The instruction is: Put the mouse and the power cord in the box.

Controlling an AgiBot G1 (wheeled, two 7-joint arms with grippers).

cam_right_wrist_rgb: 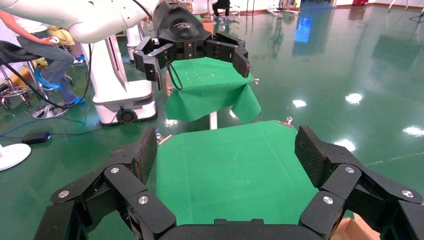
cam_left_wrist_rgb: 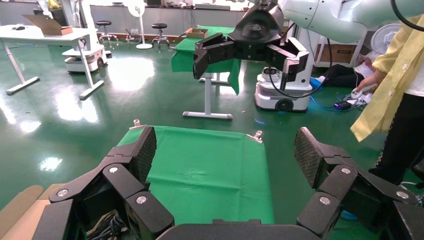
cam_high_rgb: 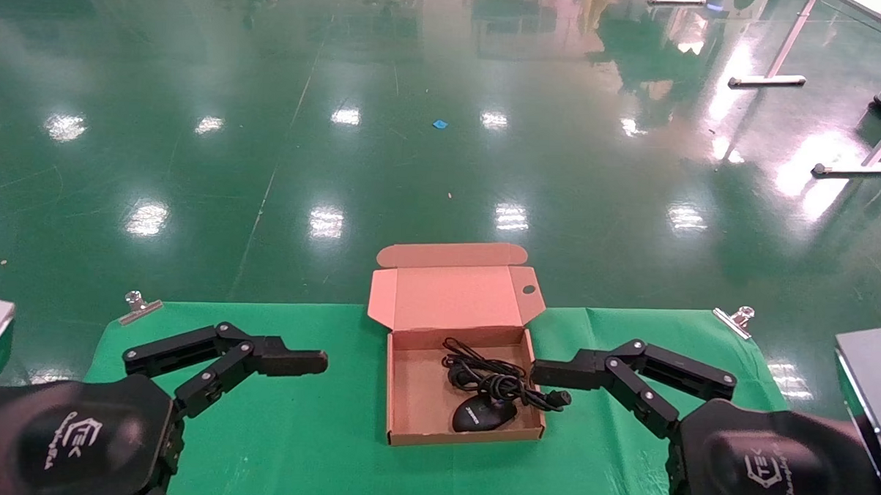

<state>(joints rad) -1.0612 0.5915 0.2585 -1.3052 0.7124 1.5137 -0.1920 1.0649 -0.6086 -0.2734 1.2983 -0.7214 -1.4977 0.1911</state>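
Note:
The brown cardboard box [cam_high_rgb: 395, 400] lies open at the middle of the green cloth, its lid standing back. Inside it, the black mouse [cam_high_rgb: 483, 415] rests near the front wall. The looped power cord [cam_high_rgb: 491, 377] lies just behind the mouse, with one plug end poking over the right wall. My left gripper [cam_high_rgb: 282, 363] hovers left of the box, open and empty [cam_left_wrist_rgb: 225, 155]. My right gripper [cam_high_rgb: 553, 376] hovers right of the box, close to the plug end. It is also open with nothing between its fingers [cam_right_wrist_rgb: 225, 150]. A corner of the box [cam_right_wrist_rgb: 356, 231] shows beside it.
The green cloth [cam_high_rgb: 295, 433] covers the table and is held by metal clips [cam_high_rgb: 142, 304] [cam_high_rgb: 732, 320] at the far corners. Grey housings [cam_high_rgb: 871, 394] stand at both table ends. Beyond lies shiny green floor with table legs [cam_high_rgb: 776, 69].

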